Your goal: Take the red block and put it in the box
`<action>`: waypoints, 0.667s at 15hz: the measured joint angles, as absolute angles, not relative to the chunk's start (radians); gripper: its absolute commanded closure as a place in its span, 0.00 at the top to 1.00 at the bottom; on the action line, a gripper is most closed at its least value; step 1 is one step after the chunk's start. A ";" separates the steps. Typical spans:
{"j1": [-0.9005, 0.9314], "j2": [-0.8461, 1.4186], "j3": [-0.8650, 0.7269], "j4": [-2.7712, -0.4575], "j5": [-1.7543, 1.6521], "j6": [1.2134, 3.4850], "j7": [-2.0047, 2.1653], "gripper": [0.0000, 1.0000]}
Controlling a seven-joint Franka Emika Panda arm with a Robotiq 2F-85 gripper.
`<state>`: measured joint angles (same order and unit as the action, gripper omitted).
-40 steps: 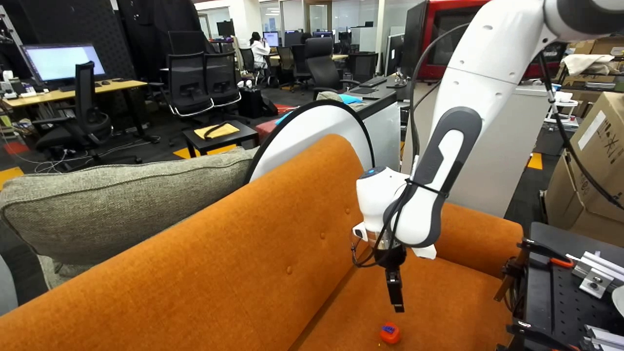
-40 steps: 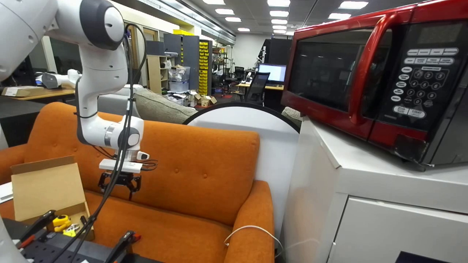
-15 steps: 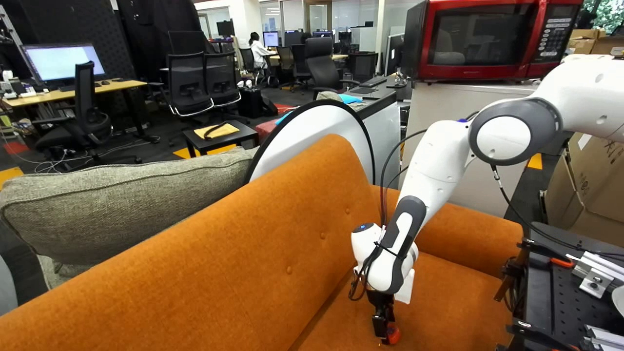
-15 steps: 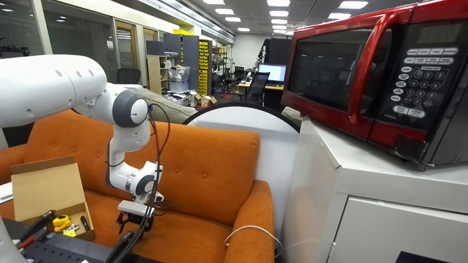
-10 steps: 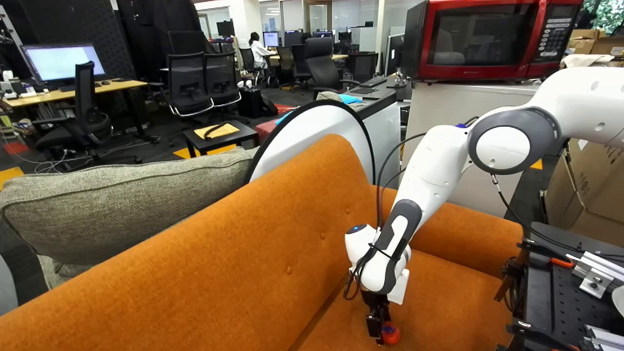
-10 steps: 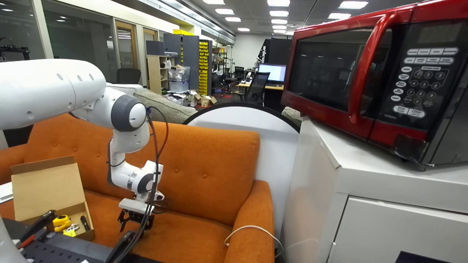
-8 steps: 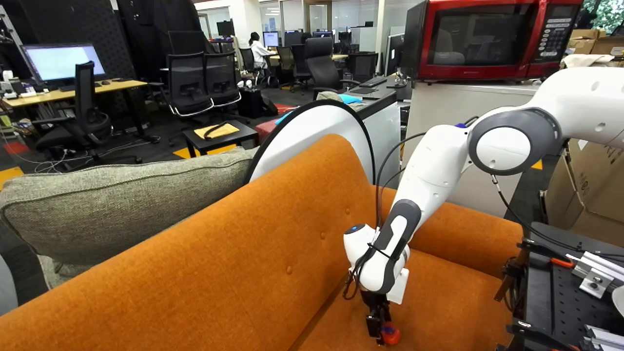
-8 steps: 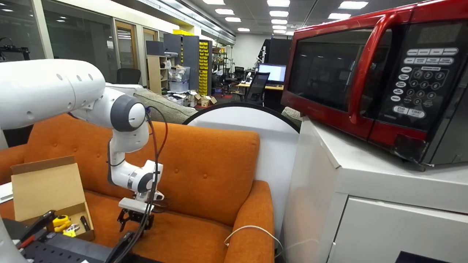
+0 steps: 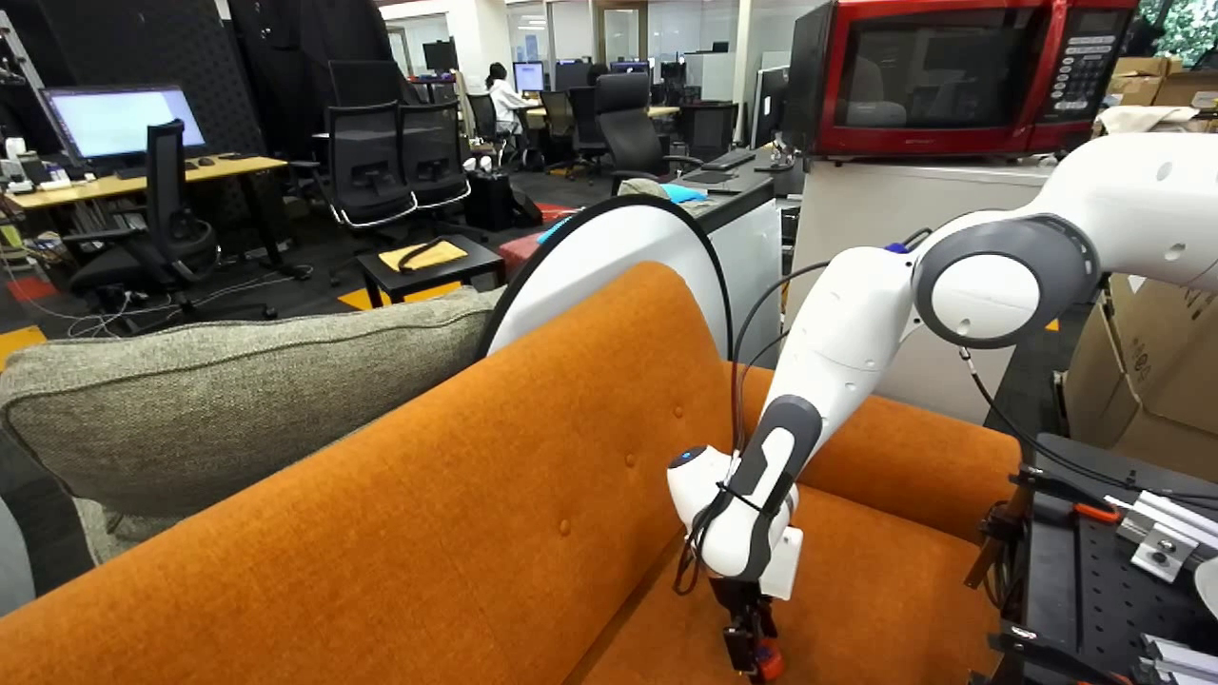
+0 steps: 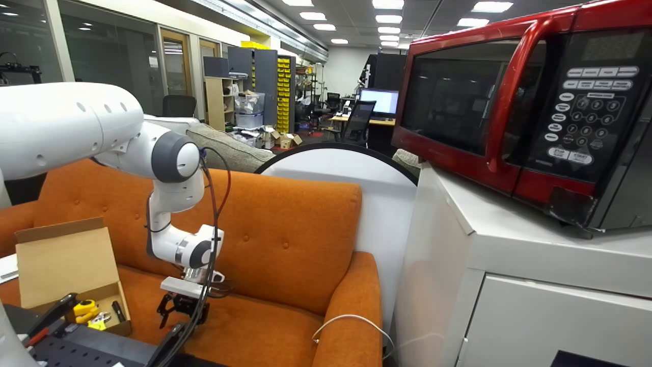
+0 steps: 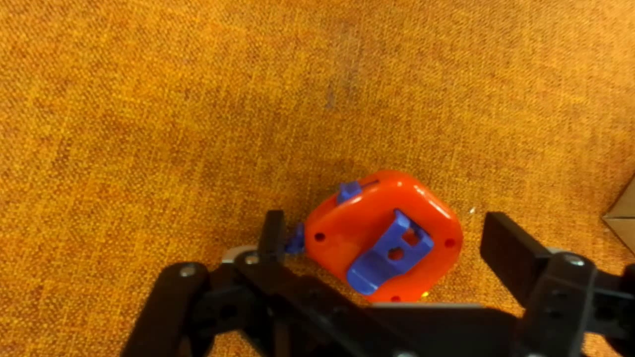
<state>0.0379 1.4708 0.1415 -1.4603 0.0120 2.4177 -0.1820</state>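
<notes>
Red block (image 11: 372, 220) w/ blue clip (image 11: 379, 263), on sofa seat (image 10: 254, 334) | jaws wide, astride it, prob. for pinch clearance | box (image 10: 71, 265) lid-up, likely for drop-in

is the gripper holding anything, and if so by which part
Nothing is held: the gripper is open, and in the wrist view sofa fabric shows between the red block and one finger.

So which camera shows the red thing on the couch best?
Wrist view: the red thing close up, nearly whole, blue clip included, framed by the open gripper. In an exterior view the gripper partly hides it; elsewhere it isn't visible.
</notes>
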 measured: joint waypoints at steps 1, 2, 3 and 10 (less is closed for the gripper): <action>0.038 1.471 0.139 -1.460 0.012 2.413 -0.182 0.75; 0.038 1.471 0.137 -1.460 0.012 2.409 -0.181 0.74; 0.038 1.471 0.134 -1.460 0.012 2.406 -0.181 0.68; 0.036 1.471 0.124 -1.459 0.012 2.392 -0.174 0.47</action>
<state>0.0359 1.4708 0.1244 -1.4586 0.0123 2.3925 -0.1736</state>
